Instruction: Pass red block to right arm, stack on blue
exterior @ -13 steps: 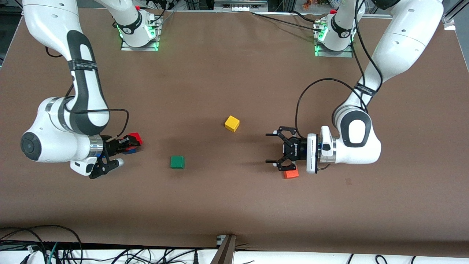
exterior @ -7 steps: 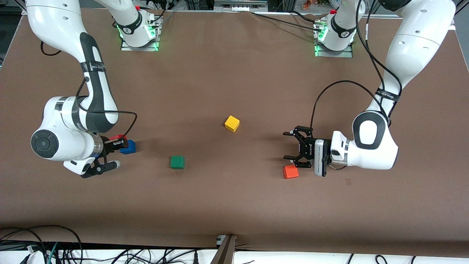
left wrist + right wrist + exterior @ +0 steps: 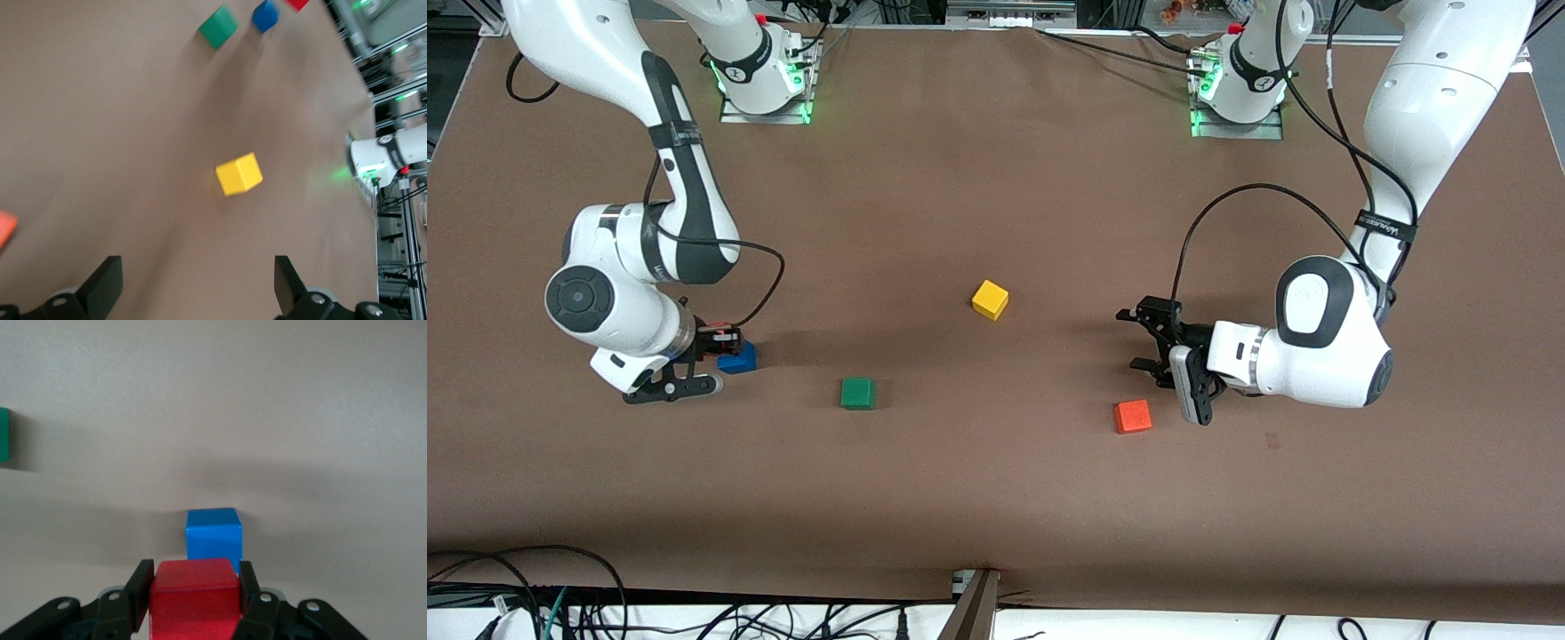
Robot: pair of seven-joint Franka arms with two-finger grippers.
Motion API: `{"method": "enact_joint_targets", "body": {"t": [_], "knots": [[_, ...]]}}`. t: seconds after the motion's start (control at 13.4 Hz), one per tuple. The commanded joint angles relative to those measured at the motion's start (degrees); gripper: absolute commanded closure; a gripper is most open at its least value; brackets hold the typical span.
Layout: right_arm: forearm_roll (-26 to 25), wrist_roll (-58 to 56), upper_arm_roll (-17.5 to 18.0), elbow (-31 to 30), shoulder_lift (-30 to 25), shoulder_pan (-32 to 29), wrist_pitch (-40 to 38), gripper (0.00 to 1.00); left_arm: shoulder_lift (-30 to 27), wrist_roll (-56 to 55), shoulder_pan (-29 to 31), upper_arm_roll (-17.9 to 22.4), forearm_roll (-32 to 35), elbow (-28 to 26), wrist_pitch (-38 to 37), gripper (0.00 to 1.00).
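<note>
My right gripper (image 3: 719, 343) is shut on the red block (image 3: 193, 593), one finger on each side face. It hangs high over the table, just beside the blue cube (image 3: 738, 358), on the side toward the right arm's end. In the right wrist view the blue cube (image 3: 213, 532) stands on the table straight ahead of the held block, apart from it. My left gripper (image 3: 1149, 338) is open and holds nothing, in the air above the orange-red cube (image 3: 1133, 415). Its fingertips (image 3: 107, 283) stand wide over bare table.
A green cube (image 3: 857, 393) sits between the blue cube and the table's middle. A yellow cube (image 3: 990, 299) lies near the centre, farther from the front camera. The left wrist view shows the yellow cube (image 3: 239, 174) ahead of the left gripper.
My right arm has swung round and drawn the red block back from over the blue cube toward its own end. The left gripper has pulled back off the orange-red cube, still open.
</note>
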Motion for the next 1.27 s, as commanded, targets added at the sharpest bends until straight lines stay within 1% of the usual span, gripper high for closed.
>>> {"method": "enact_joint_targets", "body": {"t": [0.0, 0.07, 0.22, 0.3, 0.45, 0.52, 0.6, 0.75, 0.82, 0.97, 1.19], "knots": [[-1.21, 1.21, -0.25, -8.74, -4.01, 0.19, 8.70, 0.95, -4.97, -9.22, 0.53, 0.72, 4.87, -0.21, -6.76, 0.00], [-1.21, 1.21, -0.25, -10.07, -4.28, 0.19, 10.65, 0.95, -6.99, -12.12, 0.62, 1.41, 7.32, -0.21, -9.58, 0.00], [-1.21, 1.21, -0.43, -11.66, -4.46, 0.19, 13.29, 0.95, -10.60, -17.40, 0.71, 4.22, 12.68, -0.30, -15.38, 0.00], [-1.21, 1.21, -0.43, -12.01, -4.46, 0.19, 13.91, 0.95, -12.00, -19.78, 0.71, 5.80, 15.14, -0.13, -16.97, 0.00], [-1.21, 1.21, -0.43, -12.01, -4.37, 0.19, 14.36, 0.95, -15.51, -25.04, 0.80, 7.04, 19.01, -0.39, -17.69, 0.00], [-1.21, 1.21, -0.43, -12.01, -4.28, 0.19, 14.79, 0.95, -17.45, -28.03, 1.24, 7.66, 19.38, -0.22, -17.69, 0.00], [-1.21, 1.21, -0.43, -12.01, -3.93, 0.19, 15.67, 0.95, -19.29, -31.02, 1.15, 7.84, 21.21, -0.13, -17.61, 0.00], [-1.21, 1.13, -0.43, -11.93, -3.67, 0.10, 16.73, 0.94, -21.33, -33.86, 1.24, 7.66, 29.97, 0.22, -17.26, 0.00], [-1.21, 1.13, -0.43, -11.93, -3.49, 0.01, 16.73, 0.94, -22.55, -34.12, 1.15, 7.57, 32.54, 0.22, -16.91, 0.00], [-1.21, 0.69, -0.43, -12.01, -3.32, 0.01, 16.73, 0.94, -25.10, -36.92, 1.06, 7.49, 35.28, 0.14, -17.16, 0.00], [-1.21, 0.42, -0.43, -12.01, -3.05, -0.08, 16.73, 0.94, -29.23, -40.02, 0.80, 7.92, 36.08, -0.12, -21.11, 0.00]]}}
